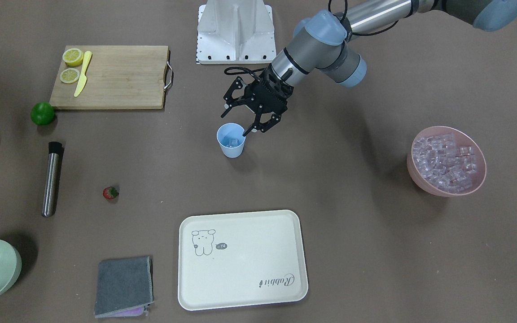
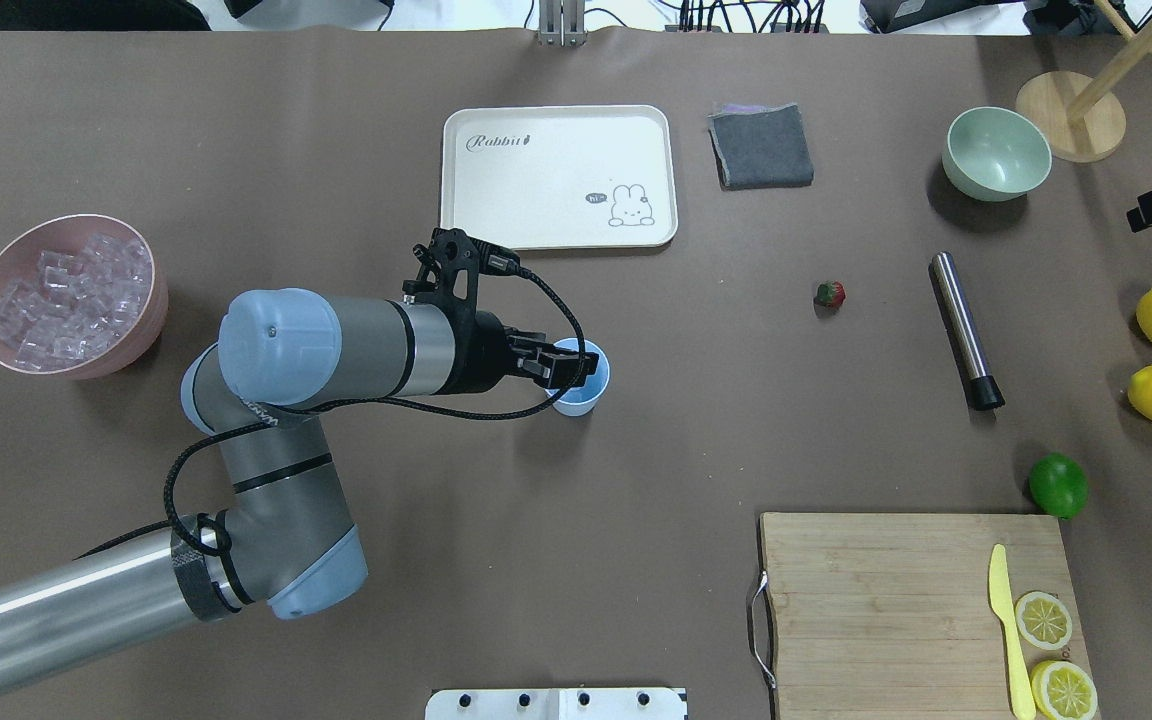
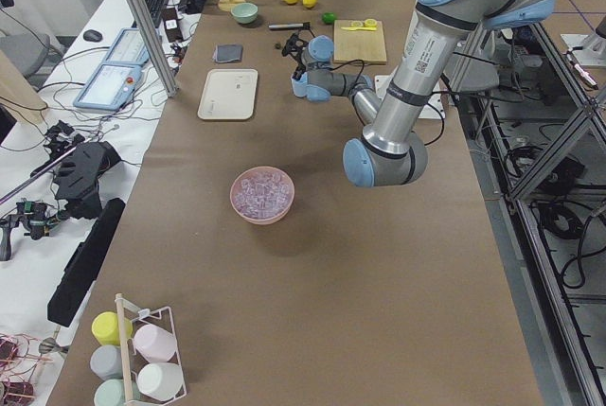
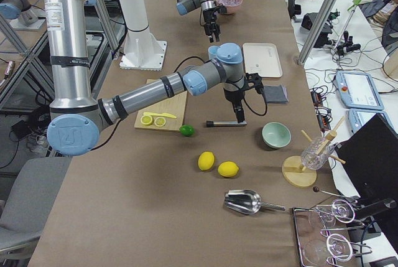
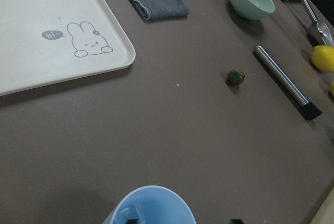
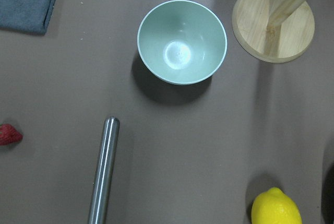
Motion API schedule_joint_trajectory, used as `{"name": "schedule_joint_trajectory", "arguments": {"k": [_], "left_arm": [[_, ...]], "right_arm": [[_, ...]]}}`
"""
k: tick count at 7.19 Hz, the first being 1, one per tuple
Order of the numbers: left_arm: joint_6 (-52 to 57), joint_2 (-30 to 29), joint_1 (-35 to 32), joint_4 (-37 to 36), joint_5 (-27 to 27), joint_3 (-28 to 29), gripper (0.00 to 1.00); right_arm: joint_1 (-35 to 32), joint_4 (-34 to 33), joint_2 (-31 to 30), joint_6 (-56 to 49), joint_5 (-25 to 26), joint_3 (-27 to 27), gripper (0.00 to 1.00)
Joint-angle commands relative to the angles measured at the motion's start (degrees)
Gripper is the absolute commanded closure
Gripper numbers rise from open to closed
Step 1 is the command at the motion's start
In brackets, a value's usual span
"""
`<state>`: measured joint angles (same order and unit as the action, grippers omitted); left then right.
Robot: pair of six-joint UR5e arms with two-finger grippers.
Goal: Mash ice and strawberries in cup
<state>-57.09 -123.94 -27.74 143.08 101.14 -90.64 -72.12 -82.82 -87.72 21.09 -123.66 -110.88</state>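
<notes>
Reading "Rabbit" (also "hi~"), cream tray (image 2: 536,190) sits beyond cup (image 2: 577,403).

The table (image 2: 636,450) is seen from above behind the robot in one view and steeply from the opposite side in another. It is viewed lengthwise from either end by side cameras. The cup (image 5: 151,205) is framed closely from the left wrist, the bowl (image 6: 181,41) straight down from the right; the strawberry (image 6: 9,134) is shared by both.
</notes>
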Motion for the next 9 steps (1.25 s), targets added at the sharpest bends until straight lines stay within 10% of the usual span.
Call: {"name": "schedule_joint_trajectory", "arguments": {"k": [1, 3, 9], "left_arm": [[0.31, -0.85, -1.17, -0.25, 0.02, -0.24, 0.04], [0.57, 1.58, -6.25, -2.70, 0.64, -0.76, 0.04], [32.07, 13.70, -40.32, -12.03, 34.69, -0.33, 0.04]], "right_arm": [[-0.04, -0.15, 1.05, -0.35, 0.00, 0.14, 0.00], [0.05, -0.06, 1.15, -0.35, -0.35, 0.05, 0.00], [1.63, -0.15, 2.73, 0.35, -0.53, 0.23, 0.00]]}}
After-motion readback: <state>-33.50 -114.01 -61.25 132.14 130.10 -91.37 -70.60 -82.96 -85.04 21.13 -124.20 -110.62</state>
